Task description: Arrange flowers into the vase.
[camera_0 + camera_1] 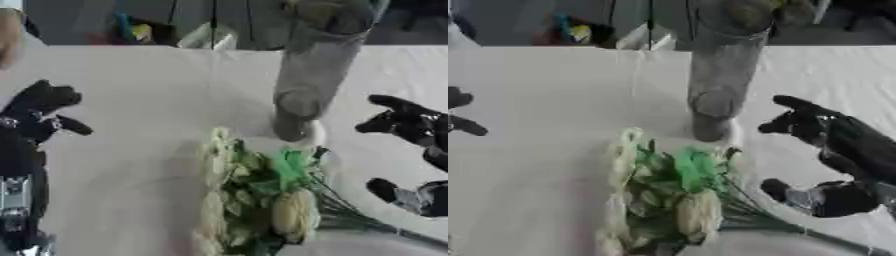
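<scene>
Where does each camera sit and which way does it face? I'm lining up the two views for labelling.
Left eye view: in the head, looking down at the white table, with the tall glass vase ahead and the flower bunch near; the left hand and right hand show at the sides.
Right eye view: same head, same downward look, set slightly to the right; the right hand shows fully, with straight fingers, and the left only at the edge.
Shared: table, vase, flowers, both hands, the cluttered far edge.
</scene>
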Available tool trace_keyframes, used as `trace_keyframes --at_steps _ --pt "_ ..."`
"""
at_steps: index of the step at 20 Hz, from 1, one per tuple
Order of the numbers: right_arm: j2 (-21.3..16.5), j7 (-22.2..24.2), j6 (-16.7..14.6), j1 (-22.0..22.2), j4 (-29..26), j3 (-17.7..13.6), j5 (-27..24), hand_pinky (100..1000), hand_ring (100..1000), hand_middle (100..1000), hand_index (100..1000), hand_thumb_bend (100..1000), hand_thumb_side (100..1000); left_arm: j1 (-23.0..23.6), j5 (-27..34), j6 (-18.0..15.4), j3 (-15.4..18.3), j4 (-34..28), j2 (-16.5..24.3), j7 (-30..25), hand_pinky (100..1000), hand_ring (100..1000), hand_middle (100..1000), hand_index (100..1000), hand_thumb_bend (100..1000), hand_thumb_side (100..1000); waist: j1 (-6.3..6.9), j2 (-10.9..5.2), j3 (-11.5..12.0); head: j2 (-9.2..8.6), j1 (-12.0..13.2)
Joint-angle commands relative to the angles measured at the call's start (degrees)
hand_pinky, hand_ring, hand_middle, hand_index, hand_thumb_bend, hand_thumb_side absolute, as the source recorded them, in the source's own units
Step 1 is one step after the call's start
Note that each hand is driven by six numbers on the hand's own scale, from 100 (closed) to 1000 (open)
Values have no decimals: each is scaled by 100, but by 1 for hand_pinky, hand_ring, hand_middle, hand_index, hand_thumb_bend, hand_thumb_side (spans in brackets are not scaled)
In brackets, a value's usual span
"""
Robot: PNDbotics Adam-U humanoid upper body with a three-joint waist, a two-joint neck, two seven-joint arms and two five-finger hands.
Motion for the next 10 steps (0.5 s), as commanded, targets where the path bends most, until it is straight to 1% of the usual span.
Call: trace_keyframes --at_steps 1,6,10 --pt "-190 135 70 -3 -111 42 127 732 1000 690 855 461 1000 -37 18 5 14 -107 99 -18 491 753 727 895 135 1000 -28 -184 -15 -80 3" --pt "-188 295 158 16 -111 176 290 719 1000 670 836 484 1000 -36 23 2 9 -107 102 -25 491 754 727 894 136 1000 -24 -189 -18 -73 -7" --pt "-174 464 208 57 -111 308 486 711 1000 661 848 484 1000 -34 29 6 4 -107 97 -40 491 754 728 894 136 1000 -29 -188 -21 -69 -9"
